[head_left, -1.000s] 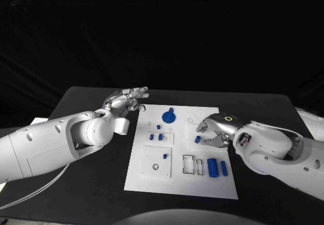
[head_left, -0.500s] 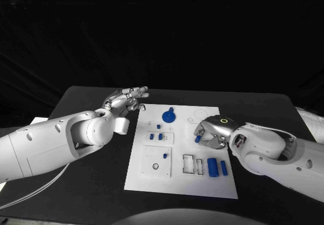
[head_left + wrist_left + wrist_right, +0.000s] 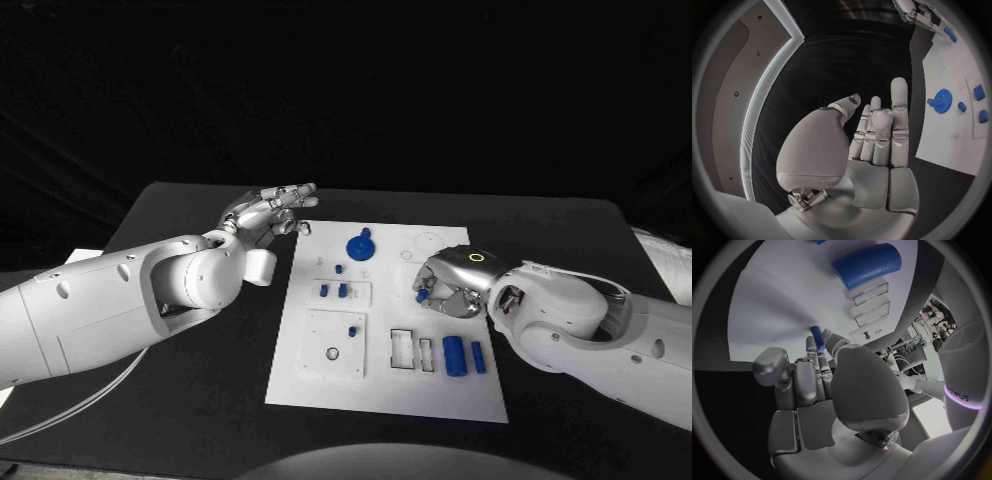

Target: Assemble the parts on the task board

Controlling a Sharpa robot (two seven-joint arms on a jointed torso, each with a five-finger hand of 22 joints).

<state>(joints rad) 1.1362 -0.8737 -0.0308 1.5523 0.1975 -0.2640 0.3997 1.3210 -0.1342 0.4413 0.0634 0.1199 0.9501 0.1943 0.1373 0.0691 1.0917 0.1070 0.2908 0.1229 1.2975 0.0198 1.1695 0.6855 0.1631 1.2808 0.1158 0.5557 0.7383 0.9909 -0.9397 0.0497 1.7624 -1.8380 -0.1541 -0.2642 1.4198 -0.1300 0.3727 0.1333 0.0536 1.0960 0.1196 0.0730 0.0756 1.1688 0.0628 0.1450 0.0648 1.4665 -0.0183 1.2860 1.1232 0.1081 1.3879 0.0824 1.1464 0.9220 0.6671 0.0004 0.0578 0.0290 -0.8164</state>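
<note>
Where the black table (image 3: pixel 188 400) carries the white board (image 3: pixel 378 385) at its middle, black drape fills the room behind. Left hand (image 3: pixel 268 212) hovers over bare table just beside the board's far left corner, fingers straight and slightly apart, holding nothing; the left wrist view confirms an empty palm (image 3: pixel 873 150). Right hand (image 3: pixel 444 284) sits over the board's right-middle, fingers curled onto a small blue part (image 3: pixel 421 294); the right wrist view shows that part (image 3: pixel 817 335) pinched at the fingertips, just above the board.

View differences: the head view gives the whole board layout; the right wrist view brings the big blue cylinder (image 3: pixel 866 265) close, with two empty rectangular slots (image 3: pixel 870 302) beside it. The left wrist view catches the gear (image 3: pixel 943 101) at a slant, plus the right hand (image 3: pixel 923 15) far off.

Head-view counts: one gear (image 3: pixel 361 246), two cylinders lower right (image 3: pixel 463 356), roughly four small blue pieces on the left half, one held part. Exact small-piece count cannot be told.
</note>
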